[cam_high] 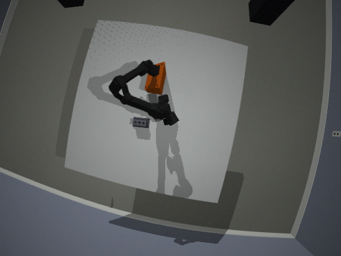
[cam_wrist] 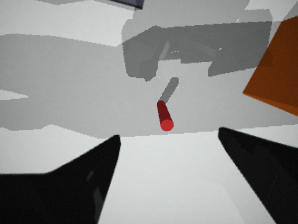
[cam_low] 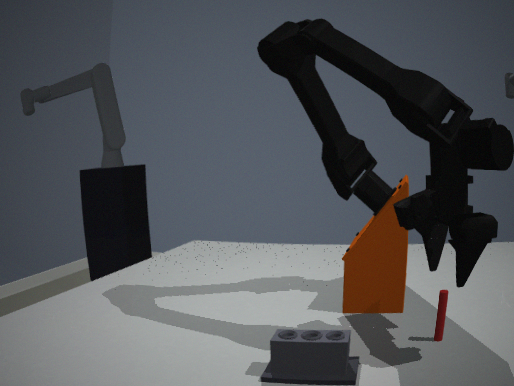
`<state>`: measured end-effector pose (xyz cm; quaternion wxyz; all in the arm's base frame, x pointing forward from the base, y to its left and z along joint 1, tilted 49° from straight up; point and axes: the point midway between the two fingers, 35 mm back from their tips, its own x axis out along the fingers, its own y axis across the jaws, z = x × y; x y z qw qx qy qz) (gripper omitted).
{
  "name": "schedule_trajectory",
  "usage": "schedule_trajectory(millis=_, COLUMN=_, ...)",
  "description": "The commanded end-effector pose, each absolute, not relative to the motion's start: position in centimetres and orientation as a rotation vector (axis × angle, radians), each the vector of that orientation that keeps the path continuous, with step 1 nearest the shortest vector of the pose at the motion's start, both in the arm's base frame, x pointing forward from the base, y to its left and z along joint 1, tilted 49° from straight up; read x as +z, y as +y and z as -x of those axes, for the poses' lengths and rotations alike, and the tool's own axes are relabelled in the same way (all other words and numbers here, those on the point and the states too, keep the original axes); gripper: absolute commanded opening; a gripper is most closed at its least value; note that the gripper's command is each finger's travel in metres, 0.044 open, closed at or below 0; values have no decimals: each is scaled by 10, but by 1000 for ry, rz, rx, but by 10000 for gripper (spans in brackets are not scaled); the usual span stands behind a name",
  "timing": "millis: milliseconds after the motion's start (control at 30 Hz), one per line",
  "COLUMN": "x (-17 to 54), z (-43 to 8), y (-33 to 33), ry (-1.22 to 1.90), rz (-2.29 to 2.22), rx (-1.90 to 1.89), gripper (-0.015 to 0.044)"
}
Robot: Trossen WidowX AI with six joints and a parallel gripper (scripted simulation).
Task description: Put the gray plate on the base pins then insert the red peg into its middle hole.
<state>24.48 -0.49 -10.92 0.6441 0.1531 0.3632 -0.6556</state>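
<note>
The gray plate [cam_high: 140,126] [cam_low: 310,357] is a block with a row of three round holes. It sits level on the base [cam_low: 267,376], with no gap visible in the exterior view; the pins cannot be made out. No peg stands in the middle hole. The red peg [cam_low: 441,315] [cam_wrist: 164,116] stands on the table, leaning slightly, to the right of the plate in the exterior view; the arm hides it in the top view. My gripper [cam_low: 447,278] [cam_wrist: 168,135] is open and empty, its fingertips above the peg. In the wrist view the peg's top lies between the fingers' lines, slightly ahead of the tips.
The orange wedge [cam_high: 161,73] [cam_low: 377,280] [cam_wrist: 275,75] carries my arm's mount and stands behind the peg and plate in the exterior view. Another arm [cam_low: 110,105] on a dark pedestal [cam_low: 115,225] is far back left. My arm's shadows cross the white table [cam_high: 205,99].
</note>
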Motion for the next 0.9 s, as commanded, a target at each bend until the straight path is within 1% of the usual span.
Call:
schedule_trajectory(millis=0, x=-113, z=-243, y=-8, ry=830, rz=-336, rx=-1491, gripper=440)
schedule_trajectory(millis=867, x=-140, z=-239, y=-40, ry=830, rz=-336, rx=-1491, gripper=440)
